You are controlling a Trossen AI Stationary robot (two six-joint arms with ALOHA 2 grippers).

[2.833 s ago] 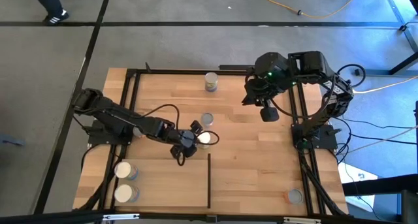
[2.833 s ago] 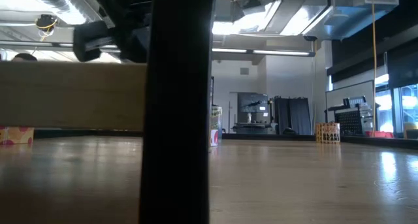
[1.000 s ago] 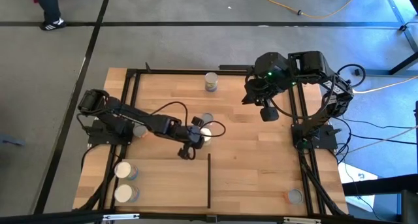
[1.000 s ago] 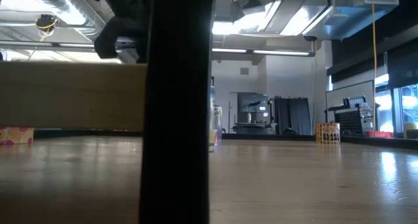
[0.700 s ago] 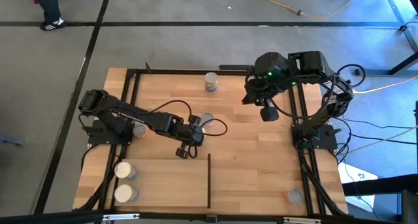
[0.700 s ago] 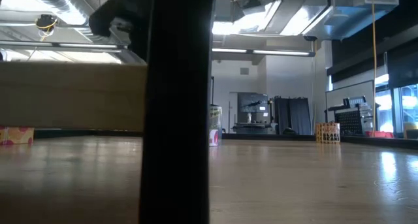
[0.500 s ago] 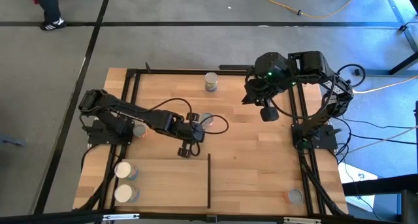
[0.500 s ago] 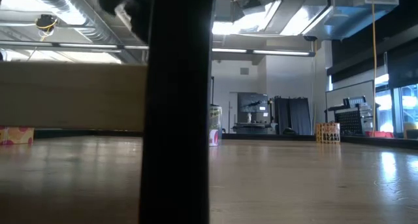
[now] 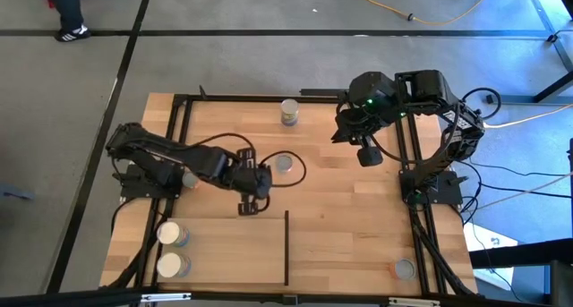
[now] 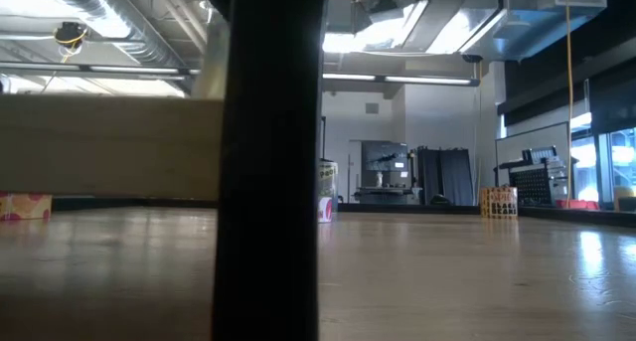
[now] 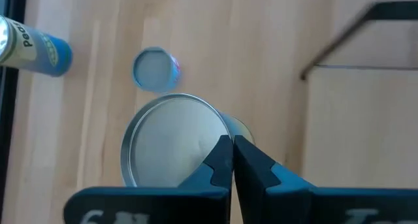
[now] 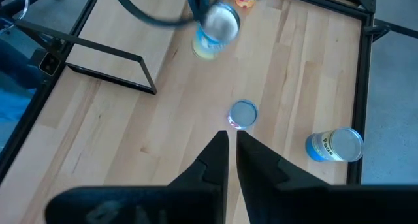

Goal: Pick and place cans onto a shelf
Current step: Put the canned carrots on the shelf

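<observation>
At lower left of the high view, two cans already stand on the shelf. Left of centre, the left pincer hangs clenched on a can, by its wrist view. Four cans remain on the worktop: centre, top, left, lower right. The right pincer waits clenched, upper right.

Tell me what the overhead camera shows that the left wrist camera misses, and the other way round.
Only the high view: the right pincer waiting above the table's right side, two cans at the picture's bottom left, and one can at bottom right. Only the left wrist view: a silver-topped can right at the left pincer, hidden under the arm from above. Both: the small grey-topped can, the blue-labelled can and the shelf.
</observation>
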